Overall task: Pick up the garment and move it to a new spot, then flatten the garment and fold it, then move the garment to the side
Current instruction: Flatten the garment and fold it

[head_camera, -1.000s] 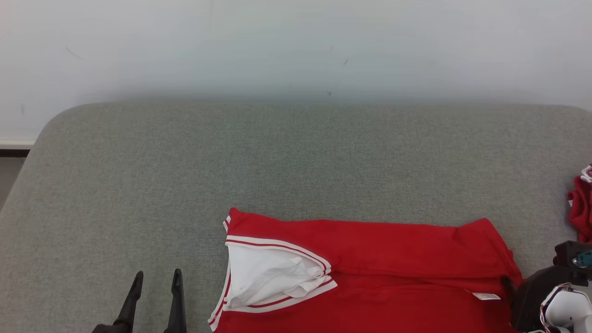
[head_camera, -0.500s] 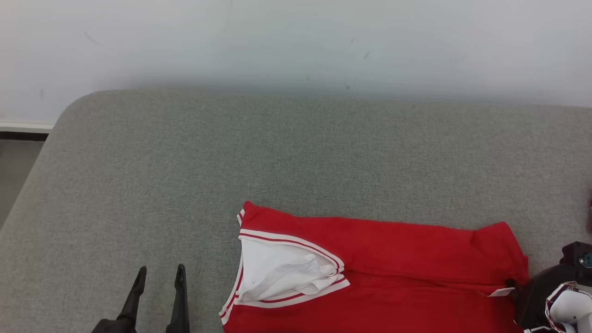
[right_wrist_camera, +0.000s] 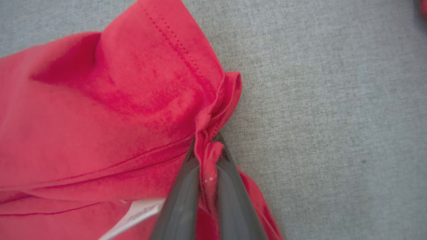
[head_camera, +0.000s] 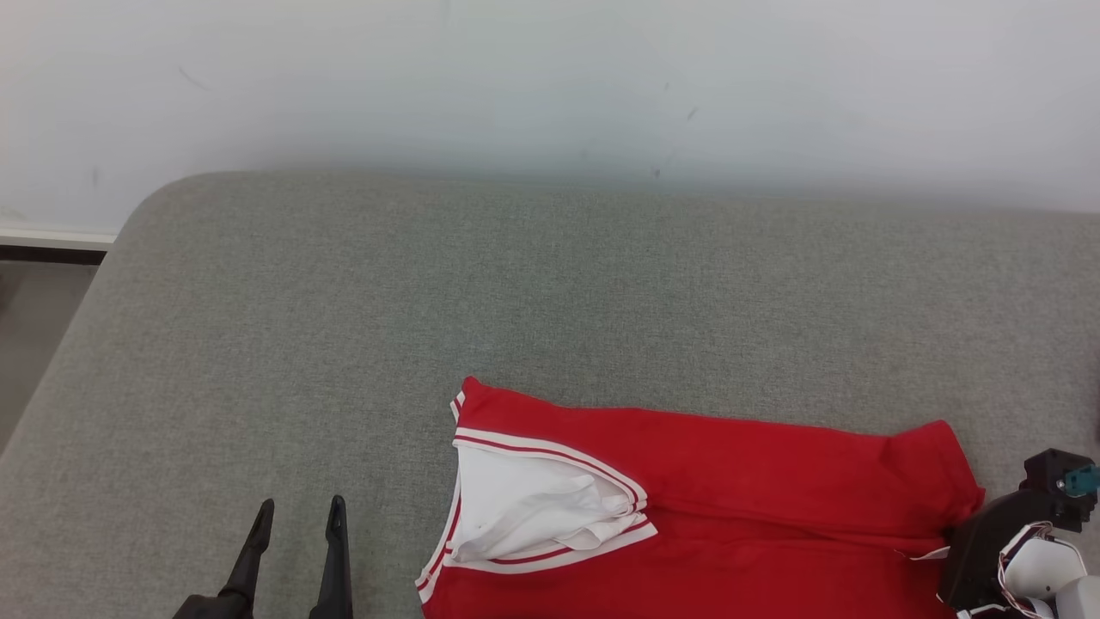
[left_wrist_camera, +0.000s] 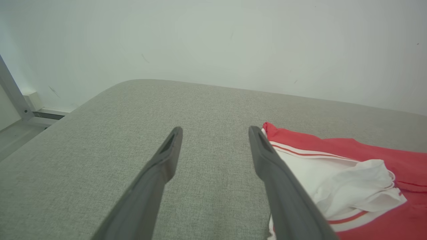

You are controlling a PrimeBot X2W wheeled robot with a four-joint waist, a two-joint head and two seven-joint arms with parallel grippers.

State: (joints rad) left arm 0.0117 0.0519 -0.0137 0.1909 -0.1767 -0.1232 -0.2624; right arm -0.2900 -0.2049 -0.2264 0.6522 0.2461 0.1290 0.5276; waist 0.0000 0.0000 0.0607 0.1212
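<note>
Now: right end effector pinching the garment's edge

At your left, the left end effector [head_camera: 301,503] hangs over bare grey worktop [head_camera: 516,284], fingers spread wide and empty. Just beside it, the red garment [head_camera: 773,481] lies folded along the near edge, white lining showing. At its right edge, the right end effector [right_wrist_camera: 207,146] is closed on a bunched hem.

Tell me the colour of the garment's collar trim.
White trim with a thin red stripe; head view shows it best.

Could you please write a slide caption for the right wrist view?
Right tool pinching a bunched edge of the red garment on the grey cushion.
</note>
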